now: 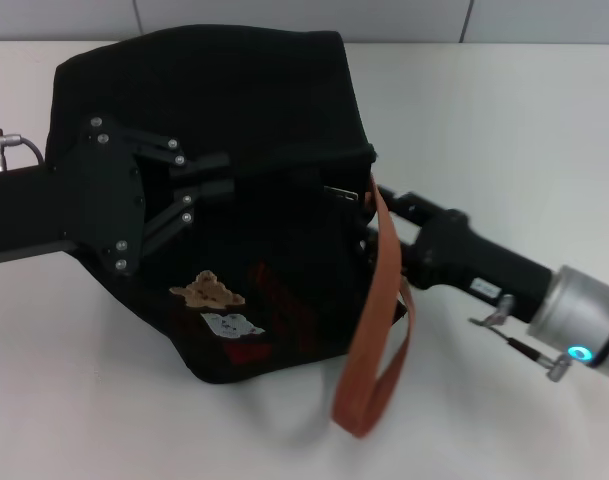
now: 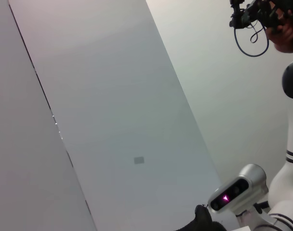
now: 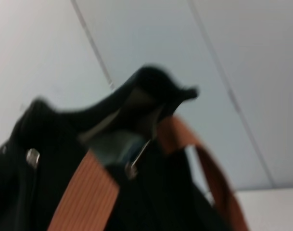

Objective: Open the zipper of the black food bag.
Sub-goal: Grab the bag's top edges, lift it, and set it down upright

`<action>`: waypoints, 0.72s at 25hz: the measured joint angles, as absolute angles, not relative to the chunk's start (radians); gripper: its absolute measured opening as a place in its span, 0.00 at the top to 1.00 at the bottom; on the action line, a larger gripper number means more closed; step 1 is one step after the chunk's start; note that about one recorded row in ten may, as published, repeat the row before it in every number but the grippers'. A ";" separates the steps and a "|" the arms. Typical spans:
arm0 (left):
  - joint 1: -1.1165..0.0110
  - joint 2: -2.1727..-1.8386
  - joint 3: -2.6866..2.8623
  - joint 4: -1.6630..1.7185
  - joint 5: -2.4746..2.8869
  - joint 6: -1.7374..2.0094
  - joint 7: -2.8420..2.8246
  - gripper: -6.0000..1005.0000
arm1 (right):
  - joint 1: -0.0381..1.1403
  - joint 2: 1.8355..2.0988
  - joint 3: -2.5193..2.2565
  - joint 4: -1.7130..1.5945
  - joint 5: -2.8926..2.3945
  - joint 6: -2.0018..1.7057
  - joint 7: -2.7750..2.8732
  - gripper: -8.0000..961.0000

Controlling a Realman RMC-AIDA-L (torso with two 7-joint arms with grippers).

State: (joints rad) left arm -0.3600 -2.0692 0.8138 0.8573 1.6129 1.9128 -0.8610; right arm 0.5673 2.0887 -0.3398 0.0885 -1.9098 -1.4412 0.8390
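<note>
A black food bag (image 1: 254,190) lies tipped over on a white tabletop (image 1: 504,110), filling the middle of the head view. Bear patches (image 1: 209,292) and red lettering (image 1: 269,300) face the camera, and an orange-brown strap (image 1: 379,330) loops down off its right side.

The left gripper (image 1: 216,175) reaches in from the left, its black fingers close together and pressed against the bag's dark fabric. Black on black, it is not possible to tell whether they pinch anything. The right gripper (image 1: 369,222) comes in from the lower right and meets the bag's right edge beside the strap; its fingertips are hidden against the bag, so its grasp cannot be told either.

The right wrist view shows the zipper (image 3: 136,161): a thin silver pull hangs at a small gap in the bag's edge (image 3: 151,96), between two runs of orange strap (image 3: 83,192). This view is blurred, and the zip track itself cannot be made out. In the head view the pull shows as a small pale glint near the bag's right edge.

The left wrist view shows none of the bag, only pale wall panels (image 2: 112,110), part of the robot's white body (image 2: 290,159) and a hand holding a black device with a cable.
</note>
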 joint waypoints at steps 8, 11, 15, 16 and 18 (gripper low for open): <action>-0.364 -2.068 0.817 0.831 1.613 1.904 -0.841 0.90 | 0.524 2.083 -0.292 -0.038 -1.909 -1.563 1.047 0.26; -0.365 -2.068 0.819 0.831 1.616 1.901 -0.839 0.90 | 0.528 2.081 -0.296 -0.101 -1.909 -1.619 1.187 0.26; -0.366 -2.070 0.820 0.827 1.619 1.900 -0.835 0.90 | 0.545 2.079 -0.306 -0.214 -1.916 -1.718 1.404 0.27; -0.366 -2.070 0.820 0.824 1.619 1.900 -0.831 0.90 | 0.551 2.078 -0.315 -0.246 -1.917 -1.739 1.462 0.27; -0.367 -2.070 0.821 0.818 1.619 1.901 -0.822 0.90 | 0.564 2.076 -0.344 -0.301 -1.917 -1.769 1.567 0.27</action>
